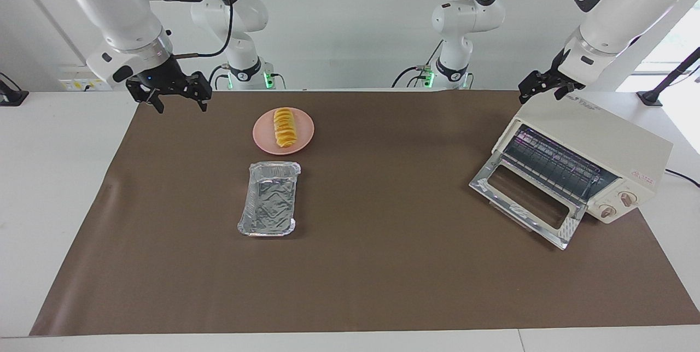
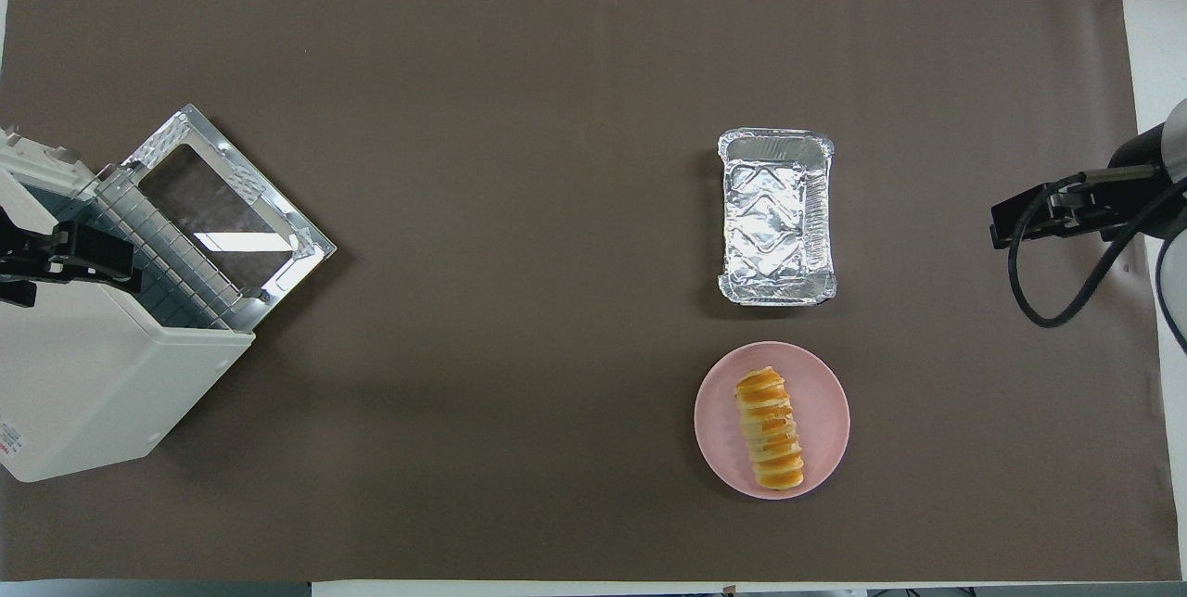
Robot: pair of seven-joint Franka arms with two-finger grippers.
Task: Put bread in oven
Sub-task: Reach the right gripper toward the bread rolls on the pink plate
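Note:
The bread (image 1: 285, 127) is a ridged golden loaf lying on a round pink plate (image 1: 262, 136), close to the robots; it also shows in the overhead view (image 2: 770, 430) on the plate (image 2: 825, 412). The cream-white oven (image 1: 601, 133) stands at the left arm's end of the table, its glass door (image 1: 525, 199) dropped open and the wire rack showing. In the overhead view the oven (image 2: 102, 393) shows with its door (image 2: 223, 208) down. My left gripper (image 1: 542, 93) hangs open just above the oven's top (image 2: 74, 263). My right gripper (image 1: 180, 105) is open and empty, raised over the mat's side edge.
A crinkled silver foil tray (image 1: 269, 204) lies empty, just farther from the robots than the plate; it also shows in the overhead view (image 2: 777, 217). A brown mat (image 1: 383, 264) covers the table.

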